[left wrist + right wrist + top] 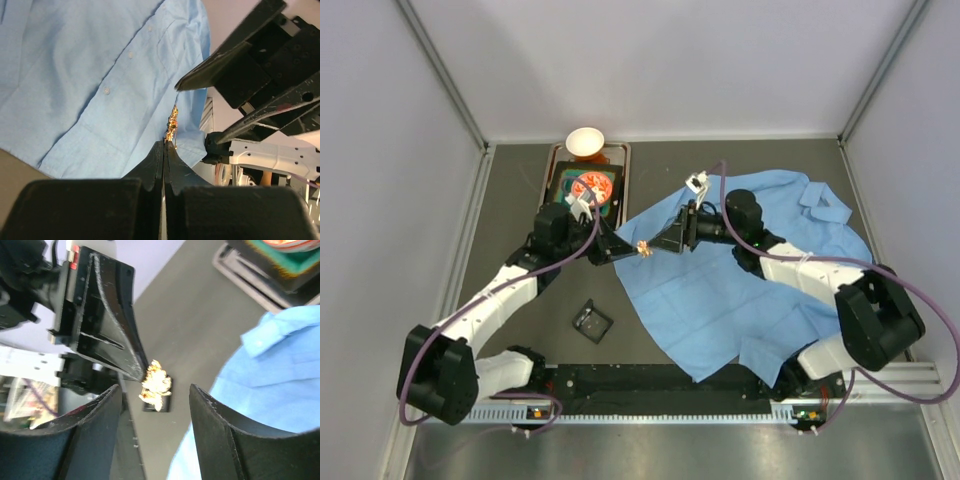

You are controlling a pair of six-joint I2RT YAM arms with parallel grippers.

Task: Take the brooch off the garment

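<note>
The brooch (644, 247) is a tiny gold-silver ornament pinched at the tips of my left gripper (631, 250), which is shut on it. In the left wrist view the brooch (172, 121) sticks up from the closed gripper (165, 143). The garment (740, 285), a light blue shirt, lies spread to the right. My right gripper (658, 245) faces the left one, open, its fingers either side of the brooch (156, 382) without touching it. In the right wrist view the brooch shows in front of a small dark box, apart from the garment's edge (280, 375).
A small dark square box (592, 321) lies on the table in front of the left arm. At the back left are a tray (560, 165) holding a patterned dish (590, 188) and a white cup (585, 142). Grey walls enclose the table.
</note>
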